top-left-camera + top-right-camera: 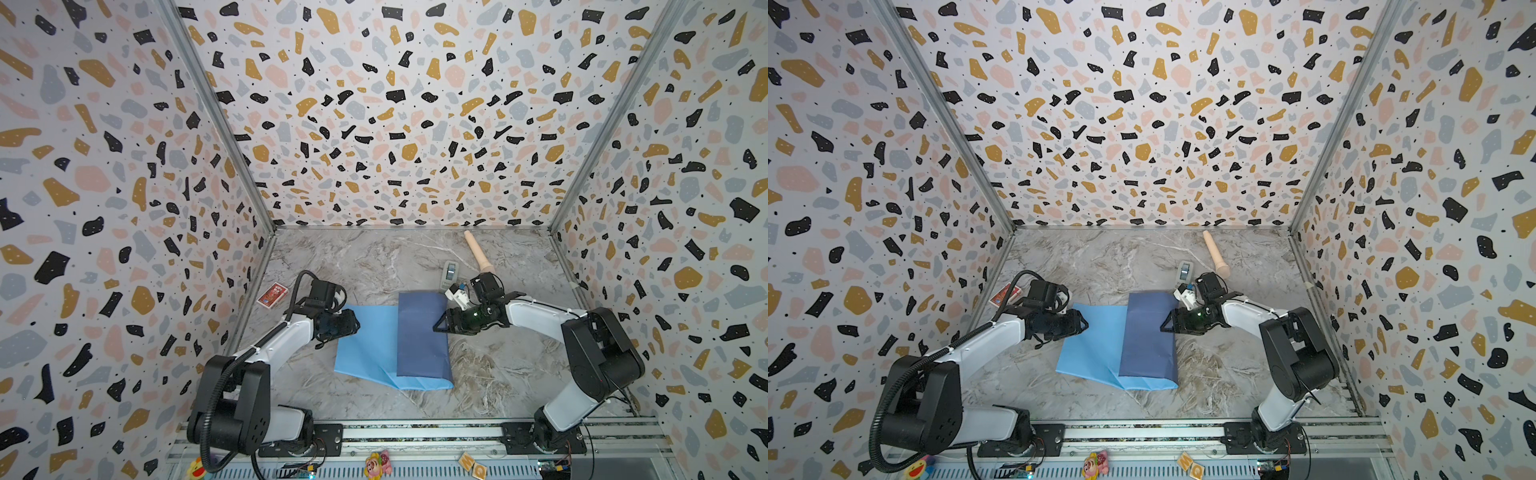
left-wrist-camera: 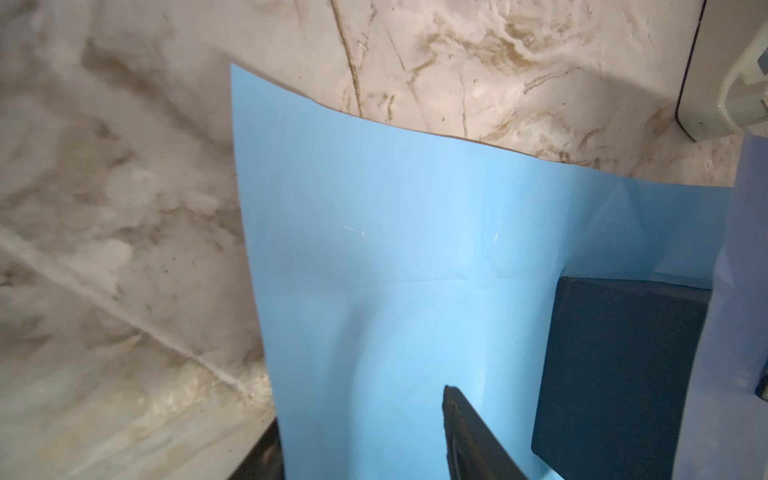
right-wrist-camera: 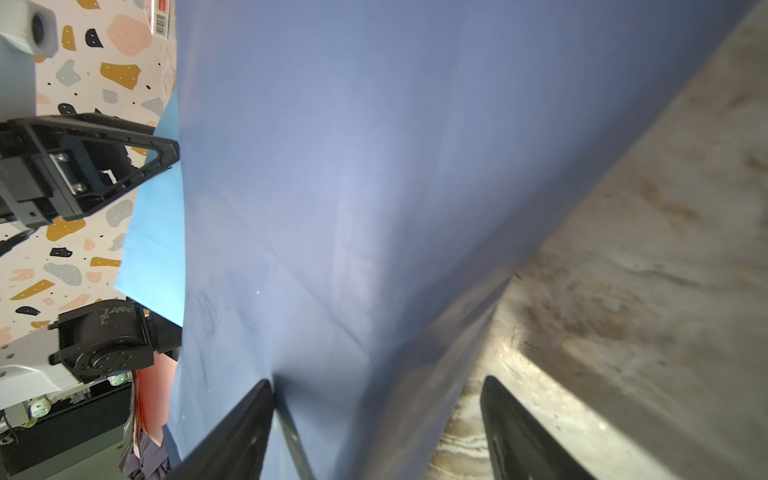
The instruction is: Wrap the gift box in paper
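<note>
Reaching in from its base at the front rail, the left arm bends at a raised elbow and lays its forearm low toward the middle, bringing the left gripper to the left edge of the paper. Its jaws stand apart, with that raised edge between them and nothing pinched. The right arm mirrors this pose. The right gripper points left with jaws spread wide, one finger pressing on the darker flap and the other over the bare tabletop. The gift box sits on the light blue face, tucked under that flap and hidden in both top views. Two wooden blocks on the front rail read M and Q. Print on the red card pack is too small to read.
</note>
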Motion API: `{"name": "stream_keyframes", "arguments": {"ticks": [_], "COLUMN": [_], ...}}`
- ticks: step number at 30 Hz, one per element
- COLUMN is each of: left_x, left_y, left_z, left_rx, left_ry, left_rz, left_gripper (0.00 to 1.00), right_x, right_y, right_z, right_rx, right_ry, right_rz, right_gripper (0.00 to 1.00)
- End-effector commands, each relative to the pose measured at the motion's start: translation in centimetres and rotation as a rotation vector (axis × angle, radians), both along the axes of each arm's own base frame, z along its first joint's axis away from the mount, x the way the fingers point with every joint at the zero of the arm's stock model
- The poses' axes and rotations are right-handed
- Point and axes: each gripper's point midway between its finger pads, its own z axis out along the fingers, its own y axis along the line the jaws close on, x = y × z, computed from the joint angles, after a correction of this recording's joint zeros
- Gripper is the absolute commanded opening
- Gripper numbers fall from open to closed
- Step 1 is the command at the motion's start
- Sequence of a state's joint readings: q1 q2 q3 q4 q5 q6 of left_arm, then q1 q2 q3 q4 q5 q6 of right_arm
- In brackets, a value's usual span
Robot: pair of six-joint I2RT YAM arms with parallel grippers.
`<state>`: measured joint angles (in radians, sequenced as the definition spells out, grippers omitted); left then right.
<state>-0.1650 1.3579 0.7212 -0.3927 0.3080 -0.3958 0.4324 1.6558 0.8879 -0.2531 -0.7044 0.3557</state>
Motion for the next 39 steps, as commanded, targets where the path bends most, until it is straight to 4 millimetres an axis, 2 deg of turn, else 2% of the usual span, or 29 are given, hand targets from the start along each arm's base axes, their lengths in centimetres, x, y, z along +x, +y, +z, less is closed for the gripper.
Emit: {"name": "stream_keyframes", "arguments": {"ticks": [1,10,13,16,23,26,32,39], "left_x": [0.5,0.2,0.3,0.4,0.4,0.5,0.4,-0.3], "left_y": [0.1,-0.2,-0.9,-1.4,-3.5,-4.9,-8.9,-14.0], "left_z": [1.2,0.8,1.4,2.2,4.7,6.7,10.1,11.9], "left_rx": [-0.024,-0.047,-0.086,-0.115,-0.143,-0.146,-0.201,-0.25], "left_ry": [-0.023,-0.017,-0.032,-0.05,-0.11,-0.155,-0.221,-0.251], "left_rz": [-0.002,-0.012,-0.033,-0.046,-0.071,-0.083,-0.094,-0.117], "left_gripper": [0.49,0.22,0.08,0.0,0.0,0.0,0.0,0.0], "right_x": [-1.7,-1.6,-1.6,-1.6,-1.6,-1.5,-1.3,-1.2], "right_y": [-2.3,-2.3,-2.3,-2.3,-2.4,-2.4,-2.5,-2.3], "right_z": [-4.5,-4.6,-4.5,-4.5,-4.5,-4.5,-4.4,-4.4], "right_rx": [-0.2,-0.201,-0.2,-0.202,-0.21,-0.209,-0.223,-0.229], "right_ry": [0.069,0.067,0.065,0.068,0.064,0.062,0.048,0.036], "right_rz": [-0.016,-0.016,-0.017,-0.018,-0.018,-0.018,-0.016,-0.009], "right_gripper": [0.78,0.77,0.78,0.78,0.78,0.78,0.79,0.79]}}
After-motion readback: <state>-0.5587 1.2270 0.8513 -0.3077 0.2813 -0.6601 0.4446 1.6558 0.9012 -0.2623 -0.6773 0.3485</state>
